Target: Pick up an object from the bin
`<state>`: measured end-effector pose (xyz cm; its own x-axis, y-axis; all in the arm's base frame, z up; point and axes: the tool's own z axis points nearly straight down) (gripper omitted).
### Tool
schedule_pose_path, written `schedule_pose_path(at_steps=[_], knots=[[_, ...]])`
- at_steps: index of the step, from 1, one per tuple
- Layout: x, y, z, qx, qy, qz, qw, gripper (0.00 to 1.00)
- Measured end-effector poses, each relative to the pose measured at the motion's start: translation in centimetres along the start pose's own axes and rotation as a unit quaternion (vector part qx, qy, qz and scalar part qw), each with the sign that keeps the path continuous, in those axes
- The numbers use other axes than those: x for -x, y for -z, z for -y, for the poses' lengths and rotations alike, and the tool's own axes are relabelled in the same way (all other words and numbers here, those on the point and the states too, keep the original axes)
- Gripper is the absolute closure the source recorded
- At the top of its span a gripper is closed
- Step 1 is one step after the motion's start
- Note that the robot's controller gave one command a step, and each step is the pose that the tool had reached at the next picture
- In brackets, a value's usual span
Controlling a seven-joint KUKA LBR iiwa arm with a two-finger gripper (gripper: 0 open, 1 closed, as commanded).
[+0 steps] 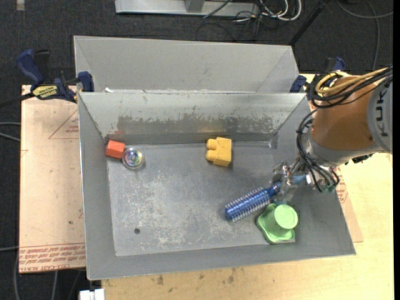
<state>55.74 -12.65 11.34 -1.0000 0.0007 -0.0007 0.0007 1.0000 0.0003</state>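
Five items (pixel 219 152), scuffed bin floor (pixel 175 205), dark carpet (pixel 62 11) beyond; claw (pixel 284 181) by blue brush (pixel 249 204), grip unclear.

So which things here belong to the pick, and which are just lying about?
Likely in play: pincer, at the right of the grey metal bin; blue bristled brush, its end beside the pincer; green round plastic lump, close in front.
Lying about: yellow plastic block by the back wall; small orange block and shiny clear ball, back left.

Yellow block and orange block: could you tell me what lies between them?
In the camera view, a small shiny ball beside the orange block; from there to the yellow block, bare bin floor.
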Motion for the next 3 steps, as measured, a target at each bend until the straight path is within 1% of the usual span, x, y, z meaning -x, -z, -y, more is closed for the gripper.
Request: schedule_pose_path(at_steps=[1, 2, 3], knots=[[6.5, -4.6, -1.5, 0.001, -0.008, 0.0021, 1.0, 1.0], [5.8, 14.6, -1.1, -0.001, 0.029, 0.0053, 0.9996, 1.0], [3.4, 6.3, -0.9, 0.001, 0.098, -0.0035, 0.9952, 1.0]])
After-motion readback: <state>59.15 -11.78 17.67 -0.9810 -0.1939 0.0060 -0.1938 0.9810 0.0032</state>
